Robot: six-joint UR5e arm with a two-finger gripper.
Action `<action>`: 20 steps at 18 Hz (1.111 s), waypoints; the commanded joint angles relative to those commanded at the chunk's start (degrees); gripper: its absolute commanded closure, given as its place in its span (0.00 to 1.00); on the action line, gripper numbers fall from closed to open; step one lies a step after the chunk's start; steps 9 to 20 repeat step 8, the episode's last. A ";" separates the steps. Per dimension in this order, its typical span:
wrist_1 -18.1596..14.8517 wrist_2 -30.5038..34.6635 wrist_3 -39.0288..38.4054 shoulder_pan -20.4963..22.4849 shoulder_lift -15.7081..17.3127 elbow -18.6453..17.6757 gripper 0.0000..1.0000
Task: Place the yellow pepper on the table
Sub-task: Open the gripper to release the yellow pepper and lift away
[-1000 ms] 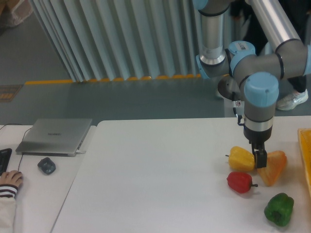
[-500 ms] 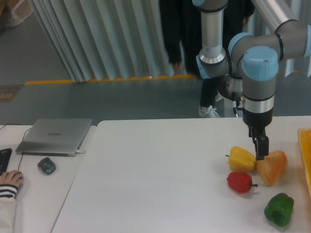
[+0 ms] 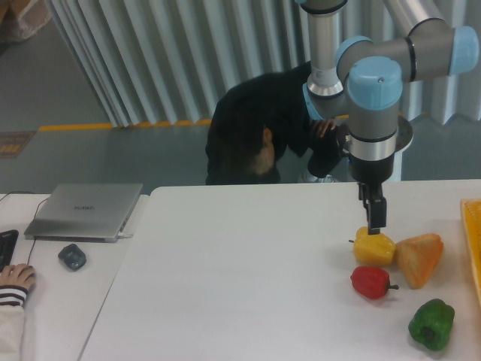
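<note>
The yellow pepper (image 3: 373, 247) sits on the white table (image 3: 240, 271) at the right, with its dark stem pointing left. It touches the orange-tan wedge (image 3: 419, 258) on its right. My gripper (image 3: 375, 216) hangs high above the pepper's top, pointing straight down and holding nothing. I see its fingers edge-on as one narrow dark shape, and they look open. The fingertips are well above the pepper's top edge.
A red pepper (image 3: 372, 282) lies just in front of the yellow one, and a green pepper (image 3: 431, 324) is at the front right. A yellow-orange tray edge (image 3: 473, 241) is at the far right. A person (image 3: 263, 147) bends behind the table. A laptop (image 3: 84, 210), a mouse (image 3: 72, 256) and a hand (image 3: 15, 278) are on the left desk.
My gripper has risen further above the yellow pepper and the wedge and shifted left, to above the pepper. The pepper stays on the table. A person behind the table has bent down.
</note>
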 joint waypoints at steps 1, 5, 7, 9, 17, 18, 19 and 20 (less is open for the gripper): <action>0.00 0.18 0.44 0.00 0.26 -0.35 0.00; 0.00 0.18 0.44 0.00 0.62 -0.44 0.00; 0.00 0.18 0.18 0.00 0.62 -0.44 0.00; 0.00 0.18 0.18 0.00 0.62 -0.44 0.00; 0.00 0.18 0.18 0.00 0.62 -0.44 0.00; 0.00 0.18 0.18 0.00 0.62 -0.44 0.00; 0.00 0.18 0.18 0.00 0.62 -0.44 0.00; 0.00 0.18 0.18 0.00 0.62 -0.44 0.00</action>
